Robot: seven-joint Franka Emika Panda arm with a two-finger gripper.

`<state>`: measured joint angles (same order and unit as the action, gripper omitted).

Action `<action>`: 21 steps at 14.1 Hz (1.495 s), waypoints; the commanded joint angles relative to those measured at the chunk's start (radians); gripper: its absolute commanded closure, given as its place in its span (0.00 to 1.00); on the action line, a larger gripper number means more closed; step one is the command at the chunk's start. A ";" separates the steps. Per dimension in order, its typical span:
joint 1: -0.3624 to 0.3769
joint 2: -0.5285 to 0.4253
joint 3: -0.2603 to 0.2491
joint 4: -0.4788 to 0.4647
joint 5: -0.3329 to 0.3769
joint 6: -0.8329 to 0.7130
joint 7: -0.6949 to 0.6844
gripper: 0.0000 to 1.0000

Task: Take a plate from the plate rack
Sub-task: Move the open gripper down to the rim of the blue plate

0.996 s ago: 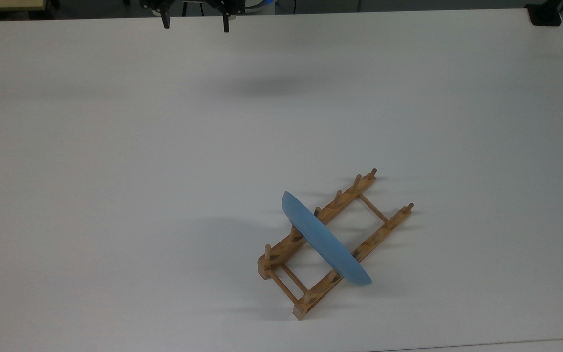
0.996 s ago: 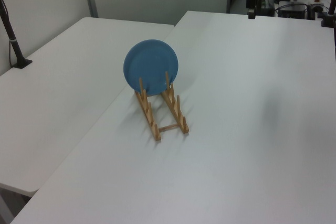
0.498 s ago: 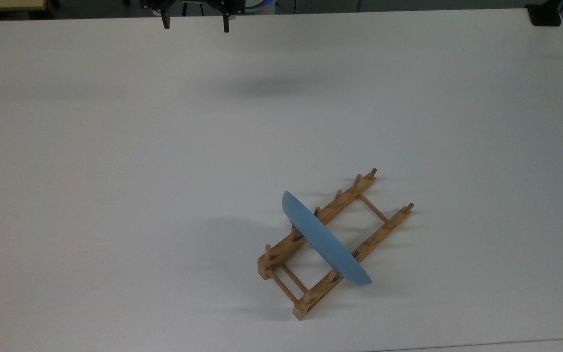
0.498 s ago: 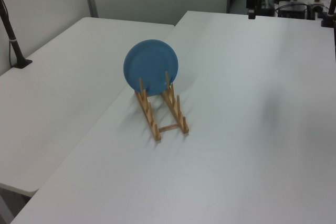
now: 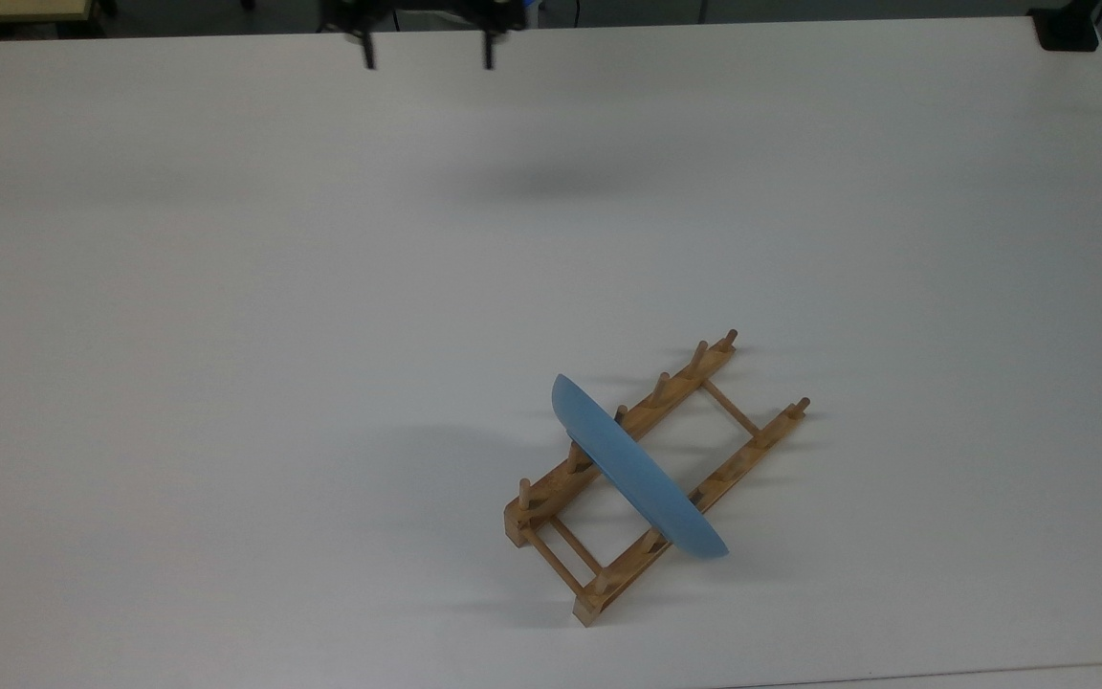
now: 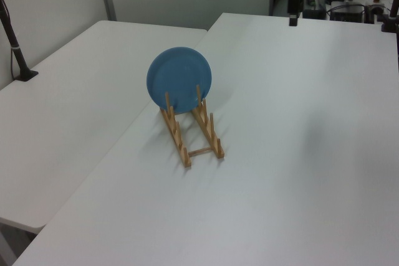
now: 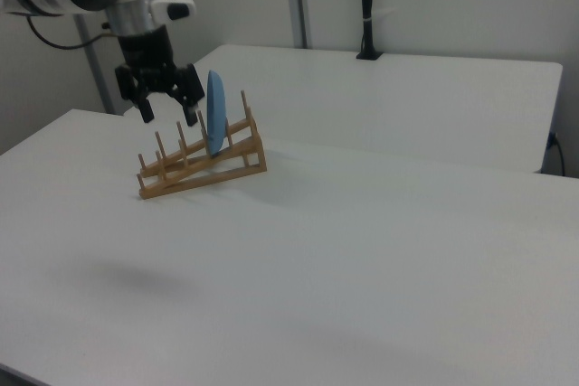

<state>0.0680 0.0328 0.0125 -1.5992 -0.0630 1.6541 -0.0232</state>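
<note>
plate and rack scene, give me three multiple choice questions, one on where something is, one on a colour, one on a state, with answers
1. Where is the gripper in the top view?
A. at the top edge, far from the rack
B. right above the plate
C. beside the rack's lower end

2. What colour is the plate?
A. red
B. light blue
C. white

3. How does the plate sit?
A. flat on the table
B. held in the gripper
C. on edge between the pegs of the plate rack

Answers:
1. A, the two dark fingers hang by the table's far edge, well away from the rack.
2. B, the left view shows its plain light-blue face.
3. C, it stands on edge across both rails in the right view, with the open gripper not touching it.
</note>
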 commanded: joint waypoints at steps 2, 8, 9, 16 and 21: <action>0.131 0.091 -0.005 0.051 -0.108 0.241 0.214 0.00; 0.228 0.214 -0.005 0.051 -0.534 0.516 0.595 0.00; 0.228 0.231 -0.005 0.051 -0.588 0.557 0.636 0.00; 0.226 0.390 -0.006 0.105 -0.896 0.710 0.867 0.38; 0.223 0.441 -0.006 0.150 -0.951 0.713 0.881 0.60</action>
<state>0.2865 0.4625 0.0163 -1.4746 -0.9913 2.3464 0.8401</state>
